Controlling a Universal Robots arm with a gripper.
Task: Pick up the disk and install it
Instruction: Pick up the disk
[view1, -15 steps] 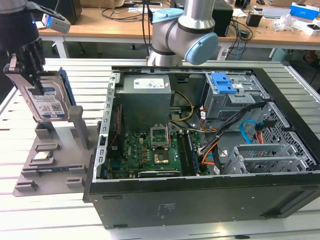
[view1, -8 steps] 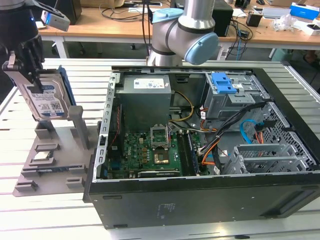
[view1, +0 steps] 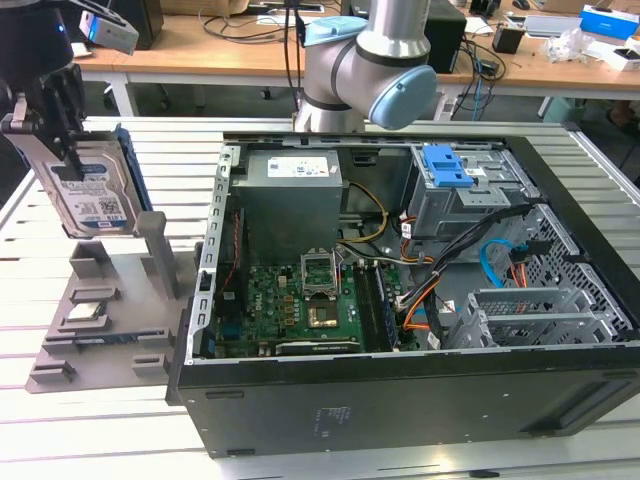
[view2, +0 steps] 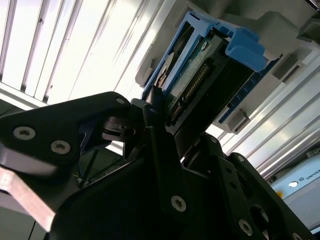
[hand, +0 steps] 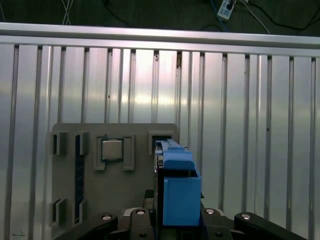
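Observation:
The disk (view1: 92, 192) is a silver drive with a white-and-blue label and a blue carrier rail. It hangs upright at the exterior view's far left, above the grey holder (view1: 105, 300). My black gripper (view1: 58, 140) is shut on its upper end. The first wrist view looks down the blue carrier (hand: 178, 192), held between the fingers (hand: 220, 220) over the holder (hand: 70, 175). In the second wrist view the disk's connector edge (view2: 197, 80) sticks out past the gripper (view2: 155, 117).
The open computer case (view1: 400, 390) lies to the exterior view's right of the holder. Its grey drive bay with a blue latch (view1: 447, 167) sits at the far corner. A small square silver chip (view1: 88, 310) rests on the holder. Cables and a motherboard (view1: 300, 300) fill the case.

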